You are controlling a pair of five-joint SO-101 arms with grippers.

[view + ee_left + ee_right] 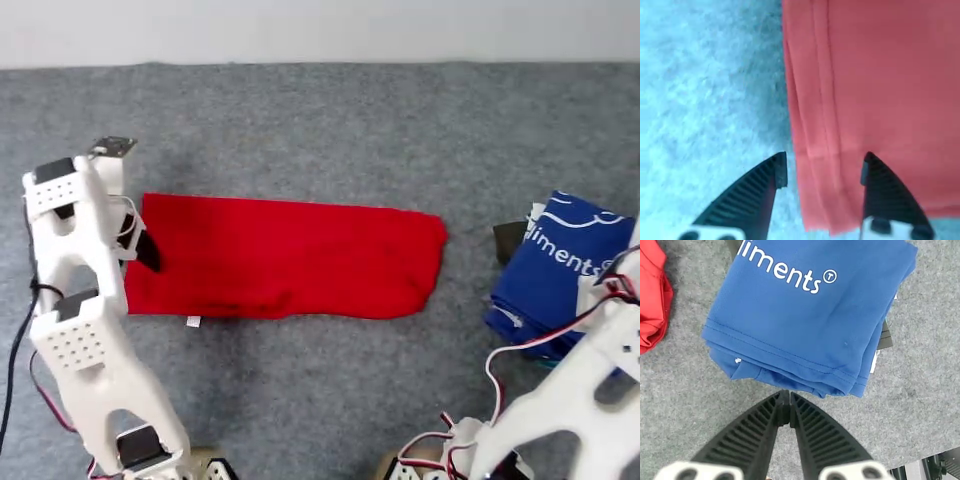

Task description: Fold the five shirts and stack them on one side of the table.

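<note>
Directly between spread left jaws, edge of red shirt (880, 90)

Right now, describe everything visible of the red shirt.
The red shirt is soft cloth folded into a long flat strip on the grey table, a white tag at its near edge. Stitched hem layers show at one end, where the open left claw straddles its edge. It lies apart from the blue shirt.

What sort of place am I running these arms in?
Probably a robotics test bench: a grey carpeted table, white left arm and right arm, plus a red shirt and folded blue shirt.
</note>
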